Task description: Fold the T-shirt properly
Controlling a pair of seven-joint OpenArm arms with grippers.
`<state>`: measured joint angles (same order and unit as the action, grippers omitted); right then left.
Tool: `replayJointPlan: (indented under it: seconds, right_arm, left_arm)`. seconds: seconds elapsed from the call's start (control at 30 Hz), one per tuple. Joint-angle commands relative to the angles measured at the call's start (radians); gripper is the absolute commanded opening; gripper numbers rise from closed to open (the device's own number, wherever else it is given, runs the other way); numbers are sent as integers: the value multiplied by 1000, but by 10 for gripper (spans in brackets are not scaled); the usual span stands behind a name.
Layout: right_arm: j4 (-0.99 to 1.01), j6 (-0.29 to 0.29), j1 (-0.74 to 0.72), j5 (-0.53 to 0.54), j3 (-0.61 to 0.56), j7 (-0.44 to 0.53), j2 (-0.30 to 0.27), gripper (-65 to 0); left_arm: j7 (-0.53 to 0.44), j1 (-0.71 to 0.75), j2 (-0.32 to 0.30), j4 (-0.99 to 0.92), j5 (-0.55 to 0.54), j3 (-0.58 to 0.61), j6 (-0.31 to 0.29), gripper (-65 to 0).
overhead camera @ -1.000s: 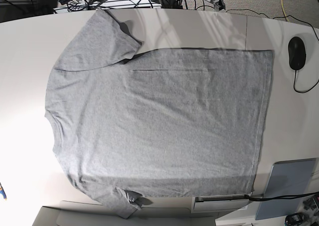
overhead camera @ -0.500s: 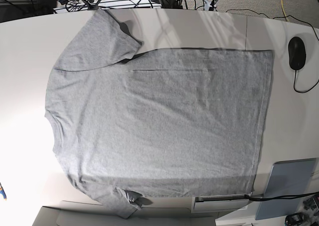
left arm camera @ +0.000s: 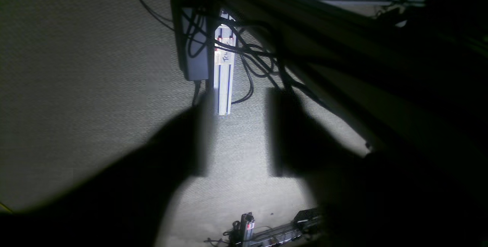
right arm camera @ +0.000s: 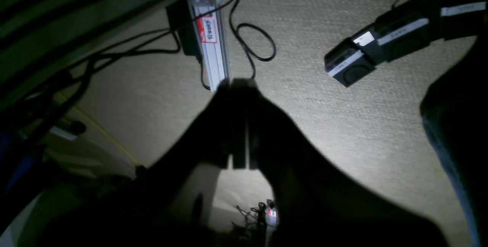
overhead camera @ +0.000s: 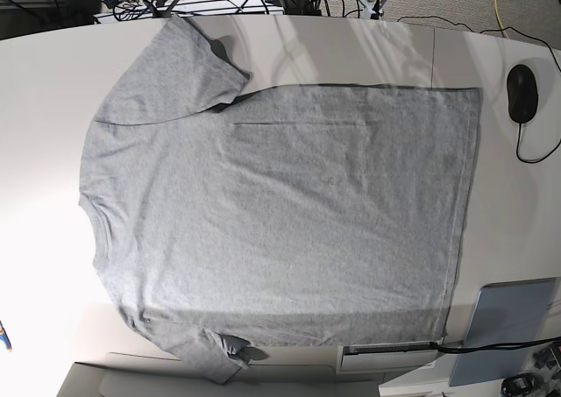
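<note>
The heather-grey T-shirt (overhead camera: 280, 213) lies spread flat on the white table (overhead camera: 44, 108), neck at the left and hem at the right. The plain side faces up and no lettering shows. One sleeve (overhead camera: 175, 73) points to the far edge. The other sleeve (overhead camera: 219, 358) is bunched at the near edge. My left gripper (left arm camera: 236, 140) is open and empty over carpet, off the table. My right gripper (right arm camera: 238, 125) is shut and empty, also over carpet. In the base view only bits of both arms show, behind the far edge.
A black computer mouse (overhead camera: 521, 93) with its cable lies at the table's right. A grey-blue pad (overhead camera: 508, 327) sits at the near right corner. Aluminium rails (left arm camera: 223, 71) (right arm camera: 213, 48) and black cables hang under the table. A black labelled motor block (right arm camera: 366, 56) is to the right.
The T-shirt has not moved. The arm parts behind the table's far edge have shifted slightly.
</note>
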<state>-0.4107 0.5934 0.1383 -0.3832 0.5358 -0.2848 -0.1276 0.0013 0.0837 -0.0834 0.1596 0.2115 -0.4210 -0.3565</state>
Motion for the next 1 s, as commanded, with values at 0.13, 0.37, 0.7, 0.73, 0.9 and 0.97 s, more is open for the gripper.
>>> replayJointPlan:
  seconds: [0.13,0.37,0.7,0.73,0.9,0.97]
  right_arm:
    - [-6,5,1,87,0,-5,-19,-459]
    - [-6,5,3,132,0,-38,-42,-459]
    - [-6,5,14,132,0,-22,-53,-460]
    - [-6,5,17,131,0,-17,-53,-460]
    - [-7,6,41,129,0,8,-53,-461]
    - [-8,8,55,129,0,6,-53,-461]
  left_arm:
    - [-3,2,-3,2,-3,0,-8,-201]
    - [-2,3,-3,35,-3,0,-8,-201]
    - [35,2,-3,48,-3,0,-8,-307]
    - [35,2,-3,48,-3,0,-8,-307]
    - [36,3,-3,48,-3,0,-8,-308]
    - [61,5,-3,50,-11,0,-11,-308]
